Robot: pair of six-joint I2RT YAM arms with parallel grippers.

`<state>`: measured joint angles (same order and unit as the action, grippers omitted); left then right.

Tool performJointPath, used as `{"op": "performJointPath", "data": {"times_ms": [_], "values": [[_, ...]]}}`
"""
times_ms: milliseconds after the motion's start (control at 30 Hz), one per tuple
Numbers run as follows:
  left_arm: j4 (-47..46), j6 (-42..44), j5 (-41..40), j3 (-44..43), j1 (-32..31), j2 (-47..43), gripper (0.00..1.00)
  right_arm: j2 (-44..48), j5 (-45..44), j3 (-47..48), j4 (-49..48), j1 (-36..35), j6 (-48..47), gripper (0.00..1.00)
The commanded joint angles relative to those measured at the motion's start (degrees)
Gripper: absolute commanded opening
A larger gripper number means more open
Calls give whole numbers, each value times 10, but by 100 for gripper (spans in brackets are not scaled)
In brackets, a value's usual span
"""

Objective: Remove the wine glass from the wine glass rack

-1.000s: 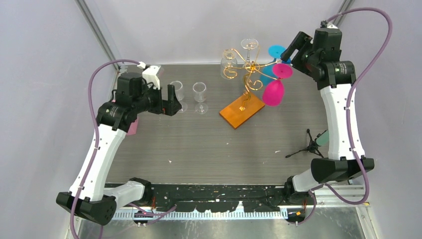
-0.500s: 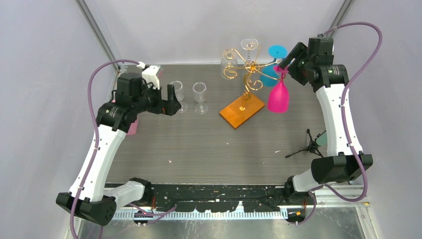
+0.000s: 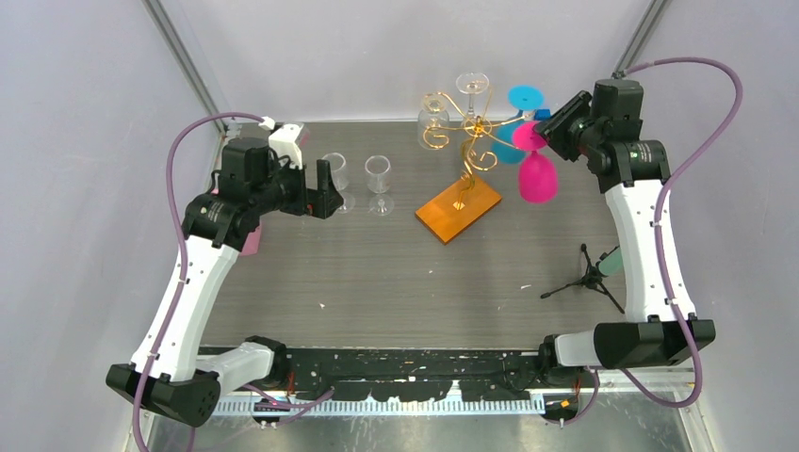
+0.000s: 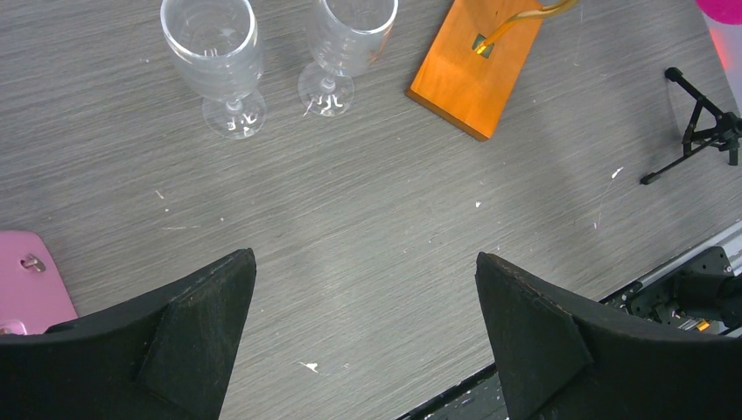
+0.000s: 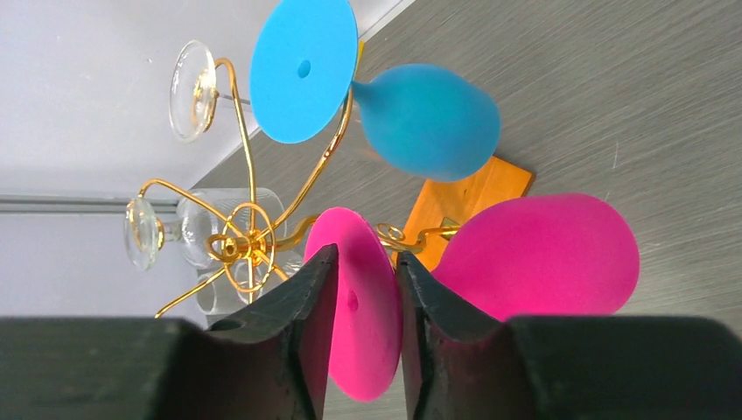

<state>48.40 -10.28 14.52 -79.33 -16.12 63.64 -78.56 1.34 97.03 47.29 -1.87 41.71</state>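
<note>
1. Top external view: the right gripper reaches in at the far right of the table. Its fingers are closing on the round foot of the pink wine glass. A second ago the same jaws stood wide apart, higher and clear of that foot.
2. In the right wrist view, one black finger lies to each side of the pink disc. The disc is in the narrow gap between them.
3. The pink bowl hangs below the fingertips. The stem crosses a gold curl of the rack just ahead of them, so the glass is still hooked on its arm.
4. Since a second ago the bowl has swung away from the rack's orange base and toward the right arm. It now hangs closer to straight down, where before it tilted in beside the base.
5. A blue wine glass hangs just beyond the right fingertips on the neighbouring arm. Two clear hanging glasses sit on the far side of the rack from the gripper.
6. The left gripper is spread fully wide and holds nothing, in the same spot as before.
7. Two clear standing glasses are on the table ahead of its fingertips. The orange base lies further ahead to its right, and a small black tripod stands well off to its right.
</note>
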Motion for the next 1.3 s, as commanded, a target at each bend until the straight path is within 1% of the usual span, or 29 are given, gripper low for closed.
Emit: {"op": "performJointPath", "data": {"times_ms": [0,67,100,167,200,267,467,533,633,933,1267], "values": [[-31,-1,-2,-4,-1,-3,100,29,9,-12,-37,1,27,33],[-32,0,-2,-4,-1,-3,100,34,6,-18,-43,2,33,25],[-32,0,-3,-3,-1,-3,100,35,4,-20,-44,1,35,23],[-32,0,-4,-2,-1,-3,100,40,2,-27,-50,1,39,15],[-32,0,-3,-2,-1,-3,100,44,1,-30,-56,2,42,8],[-32,0,-3,-1,-1,-3,100,52,0,-39,-67,1,48,2],[-31,0,-4,-2,-1,-4,100,85,-10,-69,-105,2,69,0],[-31,0,-4,-2,-1,-4,100,97,-33,-76,-111,1,75,0],[-31,0,-5,-3,-1,-5,100,114,-38,-86,-117,1,85,0],[-31,0,-6,-5,-1,-4,100,125,28,-109,-146,1,117,0],[-29,1,-10,-5,-1,-5,100,100,71,-133,-196,1,143,0]]}}
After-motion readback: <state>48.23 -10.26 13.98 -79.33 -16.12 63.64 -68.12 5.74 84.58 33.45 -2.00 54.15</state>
